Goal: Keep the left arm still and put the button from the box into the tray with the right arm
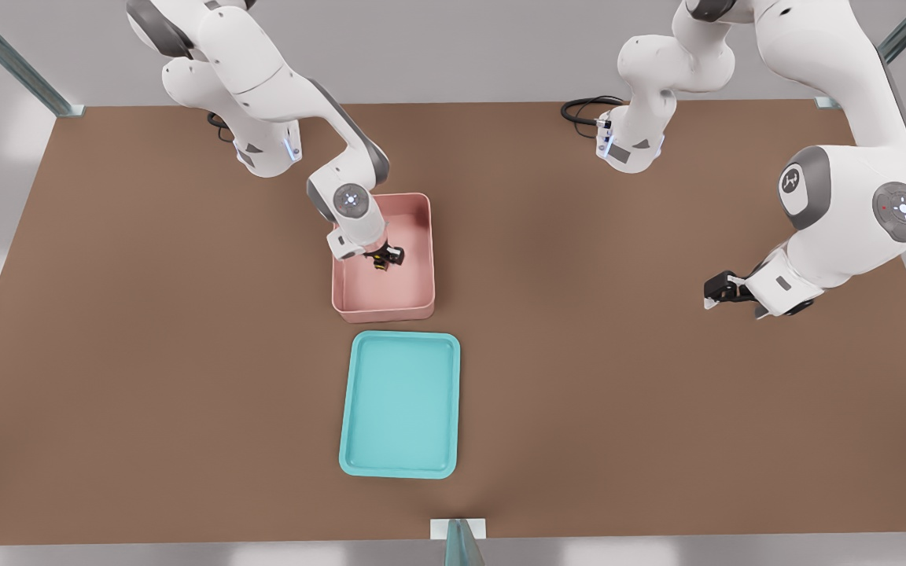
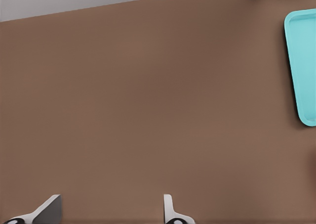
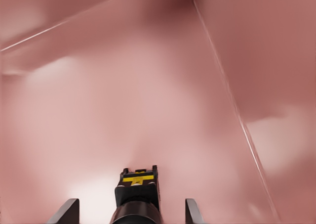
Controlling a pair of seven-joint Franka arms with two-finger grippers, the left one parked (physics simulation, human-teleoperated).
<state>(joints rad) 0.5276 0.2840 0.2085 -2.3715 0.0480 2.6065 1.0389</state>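
You see a pale pink box (image 1: 383, 295) and a turquoise tray (image 1: 399, 405) on a plain brown surface (image 1: 657, 377), the tray a shade lighter inside than along its rim. Inside the box sits the button (image 3: 138, 197), black with a yellow band, and over it is the end effector (image 1: 384, 258), black at its fingertips (image 3: 194, 211) on a white right arm (image 1: 264, 94) with grey joint panels. Beyond the surface the floor is light grey, with greenish-grey metal posts (image 1: 12, 59) at the corners.
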